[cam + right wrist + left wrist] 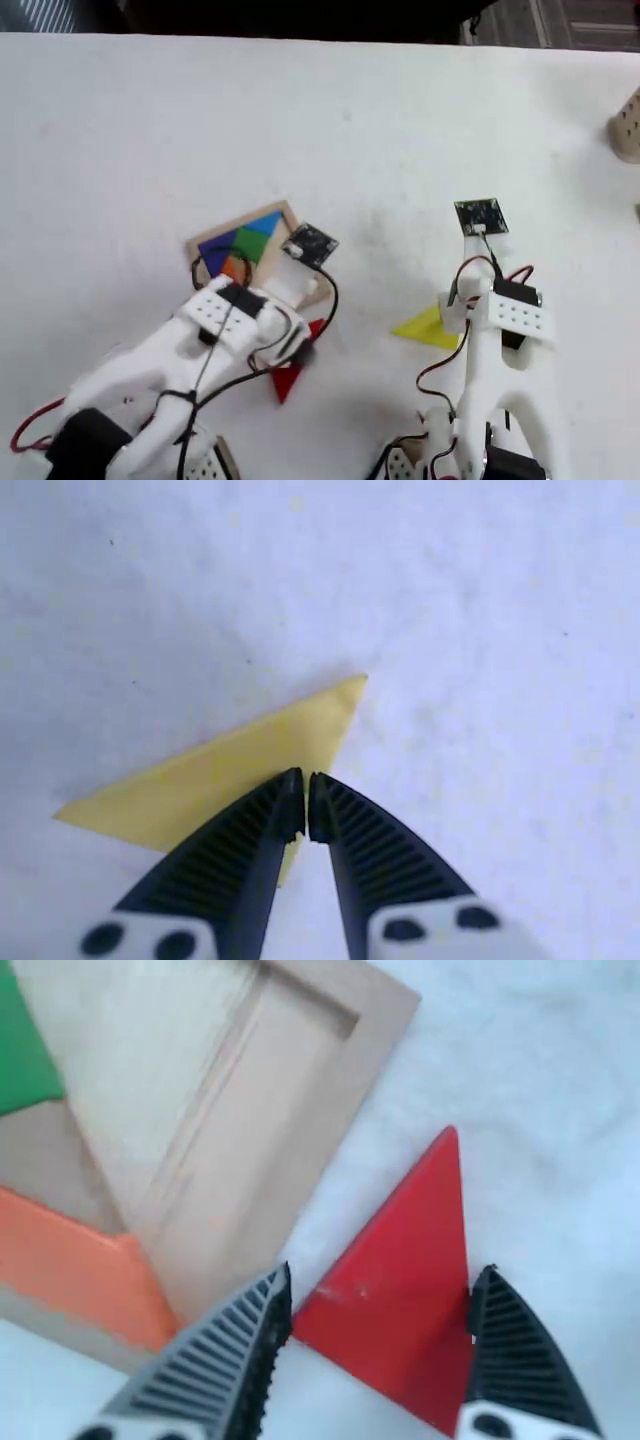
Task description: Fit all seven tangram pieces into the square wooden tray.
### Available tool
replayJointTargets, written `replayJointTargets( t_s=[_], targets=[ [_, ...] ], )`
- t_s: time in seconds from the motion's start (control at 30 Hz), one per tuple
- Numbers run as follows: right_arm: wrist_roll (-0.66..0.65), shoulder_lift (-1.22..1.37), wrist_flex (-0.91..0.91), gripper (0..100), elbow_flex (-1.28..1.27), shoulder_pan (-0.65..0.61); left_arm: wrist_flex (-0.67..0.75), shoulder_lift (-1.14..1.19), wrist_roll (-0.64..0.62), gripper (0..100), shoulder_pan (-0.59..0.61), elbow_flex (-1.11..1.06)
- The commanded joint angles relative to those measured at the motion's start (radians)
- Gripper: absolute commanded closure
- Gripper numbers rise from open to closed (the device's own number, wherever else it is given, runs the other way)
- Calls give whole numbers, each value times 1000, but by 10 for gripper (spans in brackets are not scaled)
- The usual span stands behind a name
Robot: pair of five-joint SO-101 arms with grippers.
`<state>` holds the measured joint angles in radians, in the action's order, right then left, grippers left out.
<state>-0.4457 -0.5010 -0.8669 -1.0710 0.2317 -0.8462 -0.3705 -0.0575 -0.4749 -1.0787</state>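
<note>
Item: my left pincer (382,1272), spread astride the red triangle (405,1250) just beside the tray (300,1130); likely risk: flat piece slips out as I close.

left arm (150,368): extends from the near edge, angled forward and to the right, wrist bent down
left gripper (383,1280): pointing down, jaws spread wide, ribbed black fingers (235,1355) well apart
right arm (492,365): runs straight forward, wrist tipped down
right gripper (307,780): pointing down, jaws closed, tips touching
spacing: arms side by side, well apart
</note>
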Motion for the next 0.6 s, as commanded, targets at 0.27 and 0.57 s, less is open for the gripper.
replayJointTargets(
  t_s=[0.27, 0.57],
  targets=[
    [-21, -15, 36, 979, 0, -10, -3, -294, -26, 666, 42, -172],
    [-21, -15, 38, 979, -2, -10, -11, -28, -28, 669, 35, -38]
  ],
)
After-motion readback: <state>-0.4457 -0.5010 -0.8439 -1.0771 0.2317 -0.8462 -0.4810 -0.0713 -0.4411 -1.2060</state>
